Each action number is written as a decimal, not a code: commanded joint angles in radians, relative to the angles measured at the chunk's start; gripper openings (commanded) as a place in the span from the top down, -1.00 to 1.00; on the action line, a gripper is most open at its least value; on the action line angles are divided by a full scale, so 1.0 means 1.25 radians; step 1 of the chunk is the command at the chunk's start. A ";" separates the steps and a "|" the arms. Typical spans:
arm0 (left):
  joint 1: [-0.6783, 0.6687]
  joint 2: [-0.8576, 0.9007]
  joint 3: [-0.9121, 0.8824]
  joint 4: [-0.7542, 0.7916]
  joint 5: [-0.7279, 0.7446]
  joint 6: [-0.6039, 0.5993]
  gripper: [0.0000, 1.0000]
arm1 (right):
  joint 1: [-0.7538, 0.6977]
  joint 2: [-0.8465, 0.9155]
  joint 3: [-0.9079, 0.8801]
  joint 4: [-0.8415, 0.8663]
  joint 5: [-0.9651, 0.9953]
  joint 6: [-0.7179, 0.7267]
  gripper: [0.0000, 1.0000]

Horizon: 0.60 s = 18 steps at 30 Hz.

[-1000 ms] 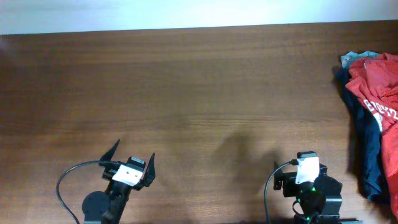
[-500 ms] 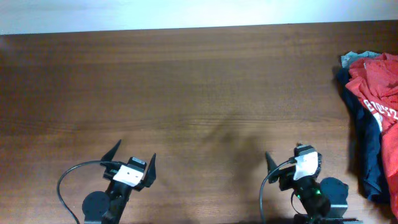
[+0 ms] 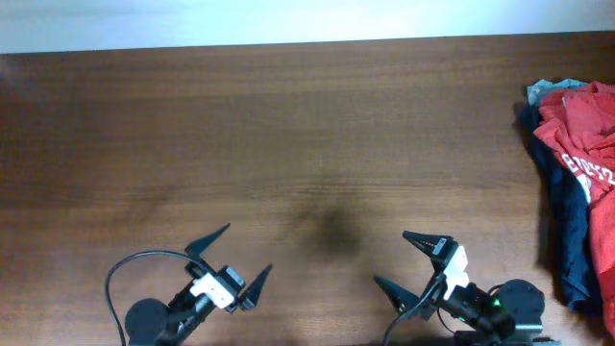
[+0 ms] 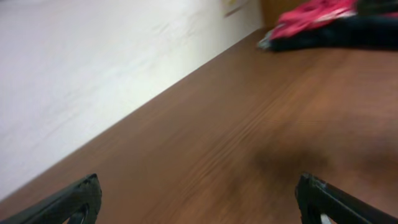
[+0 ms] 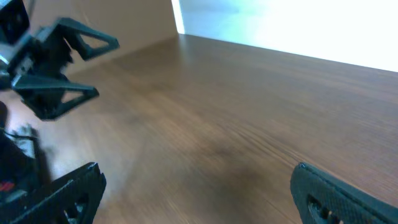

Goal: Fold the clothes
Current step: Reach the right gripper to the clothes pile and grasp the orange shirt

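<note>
Clothes (image 3: 579,183) lie heaped at the far right edge of the wide brown table (image 3: 288,135), partly cut off by the overhead picture's border, and the rest of the wood between the heap and the arms carries nothing. On top of the heap is an orange-red T-shirt (image 3: 588,125), crumpled, with a navy garment (image 3: 565,226) showing under its left side and a small grey corner (image 3: 541,89) poking out at the back. The left gripper (image 3: 250,247) and the right gripper (image 3: 389,257) both hang raised at the near edge, well apart from the heap, each with its jaws spread fully wide and nothing between them. The step in hand looks like the first reach for a garment. The right arm is the nearer one, so it would do well to take the T-shirt alone, pinching a free hem or sleeve edge rather than the bunched middle, so the navy layer is not dragged along. Pulling it to the bare middle would let the left arm share the spreading. The white lettering (image 3: 590,171) can serve to tell front from back.
</note>
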State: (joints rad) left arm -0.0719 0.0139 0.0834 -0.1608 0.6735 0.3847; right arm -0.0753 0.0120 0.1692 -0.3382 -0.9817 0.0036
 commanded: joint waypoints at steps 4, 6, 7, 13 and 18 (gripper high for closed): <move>-0.003 -0.005 0.002 0.098 0.126 -0.198 -0.99 | -0.004 -0.007 0.001 0.102 0.043 0.238 -0.97; -0.003 0.006 0.025 0.098 0.106 -0.250 -0.99 | -0.004 -0.007 0.012 0.104 0.086 0.257 -0.97; -0.003 0.024 0.046 0.098 0.103 -0.262 -0.99 | -0.004 -0.007 0.022 0.104 0.114 0.256 -0.98; -0.003 0.248 0.220 0.091 0.092 -0.259 -0.99 | -0.004 0.046 0.101 0.096 0.271 0.255 -0.97; -0.003 0.637 0.553 -0.104 0.089 -0.205 -0.99 | -0.004 0.288 0.309 -0.071 0.392 0.179 -0.98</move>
State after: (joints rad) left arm -0.0727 0.5549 0.5350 -0.1482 0.7837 0.0902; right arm -0.0753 0.2092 0.4015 -0.3573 -0.6266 0.2920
